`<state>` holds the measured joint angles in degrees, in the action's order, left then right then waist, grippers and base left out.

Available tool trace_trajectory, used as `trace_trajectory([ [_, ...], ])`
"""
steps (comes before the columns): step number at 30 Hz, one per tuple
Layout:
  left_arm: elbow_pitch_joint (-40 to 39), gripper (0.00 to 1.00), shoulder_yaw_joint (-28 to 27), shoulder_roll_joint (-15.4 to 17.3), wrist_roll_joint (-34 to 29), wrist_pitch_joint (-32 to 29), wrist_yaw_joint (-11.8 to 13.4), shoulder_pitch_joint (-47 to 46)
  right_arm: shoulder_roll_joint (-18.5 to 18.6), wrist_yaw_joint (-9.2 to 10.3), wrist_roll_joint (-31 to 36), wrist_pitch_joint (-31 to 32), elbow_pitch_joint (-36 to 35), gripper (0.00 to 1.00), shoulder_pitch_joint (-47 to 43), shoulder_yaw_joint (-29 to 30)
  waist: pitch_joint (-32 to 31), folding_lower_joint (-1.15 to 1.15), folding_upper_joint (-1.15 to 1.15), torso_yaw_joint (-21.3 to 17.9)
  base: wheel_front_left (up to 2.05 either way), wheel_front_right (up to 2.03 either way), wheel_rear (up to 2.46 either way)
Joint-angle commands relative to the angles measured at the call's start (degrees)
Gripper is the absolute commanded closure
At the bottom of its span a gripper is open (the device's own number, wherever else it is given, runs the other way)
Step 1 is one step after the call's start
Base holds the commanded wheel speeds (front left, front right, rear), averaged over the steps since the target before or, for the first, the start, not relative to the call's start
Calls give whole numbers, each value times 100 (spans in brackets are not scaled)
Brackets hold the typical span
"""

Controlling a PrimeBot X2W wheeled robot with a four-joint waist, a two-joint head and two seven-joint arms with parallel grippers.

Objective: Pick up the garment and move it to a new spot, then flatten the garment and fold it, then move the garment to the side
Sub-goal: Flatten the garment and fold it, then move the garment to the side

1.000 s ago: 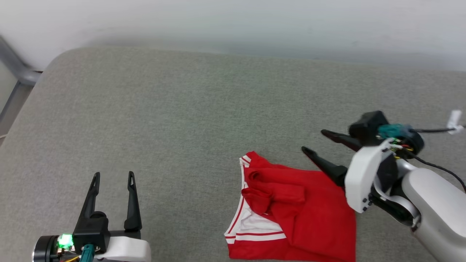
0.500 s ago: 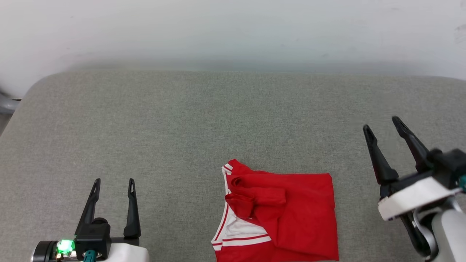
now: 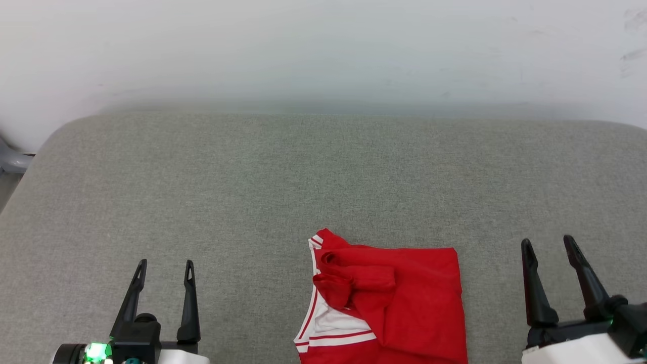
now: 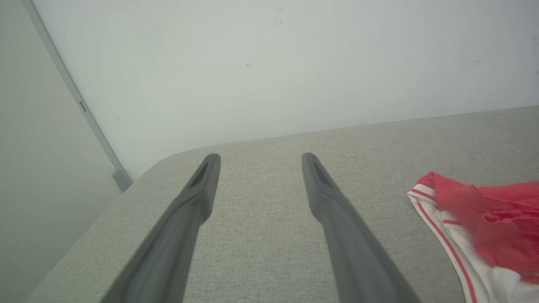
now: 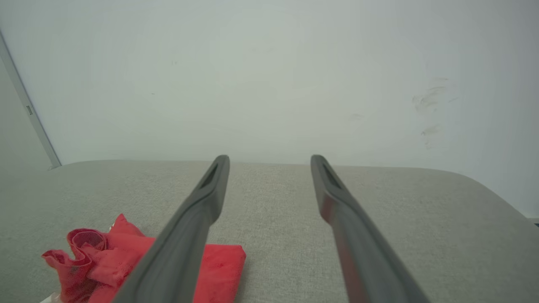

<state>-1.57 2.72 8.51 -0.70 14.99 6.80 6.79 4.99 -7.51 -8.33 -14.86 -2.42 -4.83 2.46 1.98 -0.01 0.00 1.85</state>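
Red jersey T-shirt with white striped sleeves (image 3: 404, 298) lies folded and ungripped between left gripper (image 3: 166, 263) and right gripper (image 3: 547, 240), jaws of both wide open and empty, on the grey fabric table (image 3: 252, 192), so folding looks done, with perhaps only the sideways move left.

free grey surface (image 3: 242, 192) around garment (image 3: 419, 298)
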Motion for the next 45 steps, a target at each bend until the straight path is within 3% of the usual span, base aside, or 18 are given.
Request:
trace_trajectory([
  [1,-8,0,0,22,16,26,25,58,-55,6,-43,-15,-41,0,-102,10,-13,1,0,1,0,0,0],
  [20,97,0,127,38,130,26,8,148,-216,5,-51,18,-63,0,-286,-54,-57,1,0,24,0,0,0],
  [26,120,0,159,21,137,26,16,26,95,5,-135,342,-227,0,174,106,2,1,0,94,0,0,0],
  [33,101,0,162,5,168,26,34,-81,957,5,-710,1546,-490,0,1255,-317,151,1,0,160,0,0,0],
  [39,120,0,195,-39,180,26,29,-196,1615,6,-1590,3247,-293,0,1985,-1036,324,1,0,214,0,0,0],
  [45,129,0,180,-55,194,26,29,-304,2196,5,-2429,4821,-15,0,2031,-1678,452,1,0,276,0,0,0],
])
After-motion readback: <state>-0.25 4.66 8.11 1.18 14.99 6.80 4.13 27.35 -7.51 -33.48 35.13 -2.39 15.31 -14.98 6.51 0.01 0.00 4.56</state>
